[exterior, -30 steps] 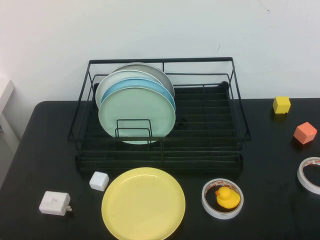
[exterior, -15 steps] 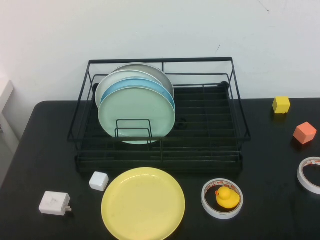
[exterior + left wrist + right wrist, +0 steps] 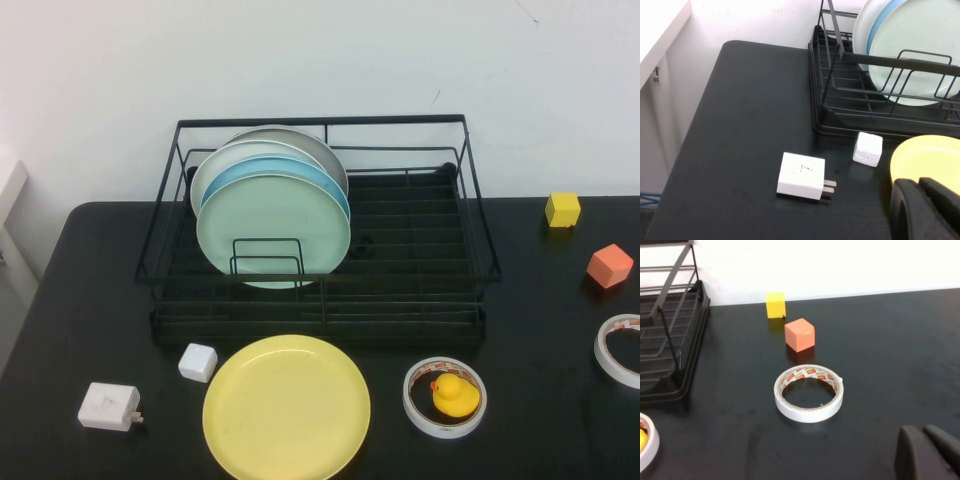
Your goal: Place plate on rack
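Nothing has changed over the last second; task not started. Plate [image 3: 287, 408] lies flat on counter [image 3: 80, 300], at 6 o'clock from rack [image 3: 320, 228]; left hand [image 3: 927, 210] and right hand [image 3: 927, 452] are closed and empty, parked off the near edge.

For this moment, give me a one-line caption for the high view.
Yellow plate lies flat on the table before the rack; neither hand is in view.
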`<state>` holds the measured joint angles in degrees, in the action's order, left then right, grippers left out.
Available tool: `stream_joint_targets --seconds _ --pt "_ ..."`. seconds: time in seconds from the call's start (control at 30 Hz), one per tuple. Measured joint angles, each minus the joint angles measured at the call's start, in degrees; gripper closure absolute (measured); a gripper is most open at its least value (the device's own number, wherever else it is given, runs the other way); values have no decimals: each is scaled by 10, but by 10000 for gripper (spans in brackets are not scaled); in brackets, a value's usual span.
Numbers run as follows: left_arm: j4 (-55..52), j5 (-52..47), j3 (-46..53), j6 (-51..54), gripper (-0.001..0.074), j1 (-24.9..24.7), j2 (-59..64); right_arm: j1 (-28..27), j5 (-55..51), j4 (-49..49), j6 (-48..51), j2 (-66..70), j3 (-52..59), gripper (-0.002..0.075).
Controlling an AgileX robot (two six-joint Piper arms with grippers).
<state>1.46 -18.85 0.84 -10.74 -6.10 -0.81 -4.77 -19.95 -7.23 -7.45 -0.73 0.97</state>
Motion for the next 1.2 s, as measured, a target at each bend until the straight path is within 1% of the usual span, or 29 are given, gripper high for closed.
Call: stream_joint_targets --seconds 0.7,0.83,0.93,1.2 --pt "-18 0 0 22 737 0 0 0 0 -17 0 0 0 728" --pt "-21 28 2 31 737 0 0 0 11 -20 0 0 1 728" --pt "-8 86 4 31 737 0 0 0 41 -20 0 0 6 728" --pt "6 389 4 31 736 0 0 0 193 -24 19 0 6 728"
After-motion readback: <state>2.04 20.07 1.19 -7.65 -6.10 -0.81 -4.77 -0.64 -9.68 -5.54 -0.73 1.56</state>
